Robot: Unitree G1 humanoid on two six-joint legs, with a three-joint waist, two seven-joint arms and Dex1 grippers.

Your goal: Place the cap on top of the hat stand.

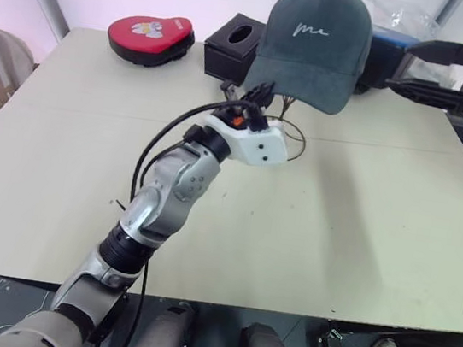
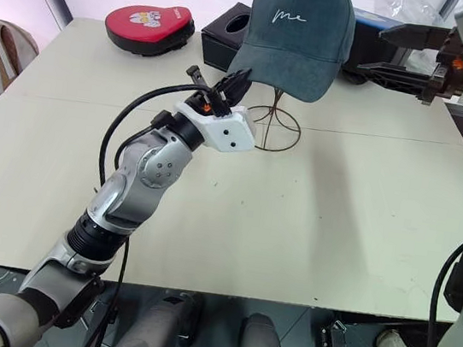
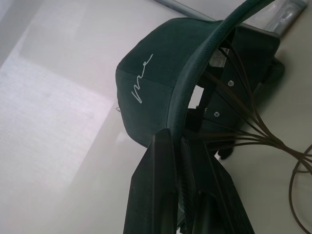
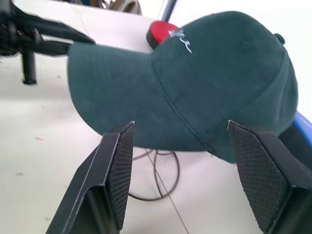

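The dark teal cap [image 1: 314, 47] with white script on its front sits over the head-shaped wire cage of the hat stand [image 2: 274, 128], whose ring base rests on the table. My left gripper [image 3: 175, 136] is shut on the edge of the cap's brim [image 3: 195, 73], reaching up from below and from the left. My right gripper [image 1: 402, 65] is open, level with the cap and just to its right, apart from it. In the right wrist view its two pads [image 4: 122, 170] frame the cap [image 4: 195, 87] without touching it.
A flat red padded object [image 1: 151, 37] and a black tissue box [image 1: 232, 44] stand at the far edge of the beige table [image 1: 334, 240], left of the stand. A blue item [image 1: 388, 40] lies behind the cap.
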